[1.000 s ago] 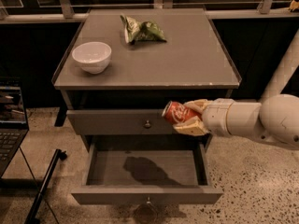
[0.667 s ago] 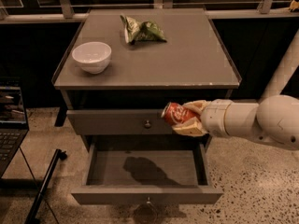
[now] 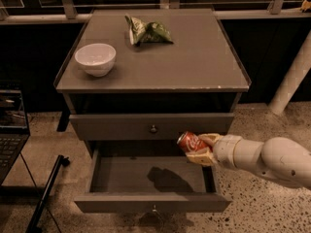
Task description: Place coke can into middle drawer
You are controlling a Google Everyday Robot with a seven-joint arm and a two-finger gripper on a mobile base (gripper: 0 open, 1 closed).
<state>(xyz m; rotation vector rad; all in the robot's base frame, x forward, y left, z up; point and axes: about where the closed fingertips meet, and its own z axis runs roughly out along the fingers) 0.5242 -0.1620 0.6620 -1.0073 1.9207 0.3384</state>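
The coke can [image 3: 190, 141] is a small red can with white lettering, tilted on its side in my gripper [image 3: 200, 148]. My gripper is shut on the can and holds it above the right part of the open middle drawer [image 3: 121, 178], in front of the shut drawer front. The drawer is pulled out, its flat grey floor bare, with my arm's shadow on it. My white arm [image 3: 265, 160] comes in from the right.
The shut top drawer front [image 3: 153, 126] has a round knob. On the cabinet top [image 3: 194, 67] stand a white bowl [image 3: 95, 58] and a green snack bag [image 3: 148, 32]. A laptop [image 3: 10, 130] and a black stand [image 3: 46, 191] are at the left; a white post [image 3: 291, 76] at the right.
My gripper with the can has moved down, from level with the shut drawer front to just over the open drawer.
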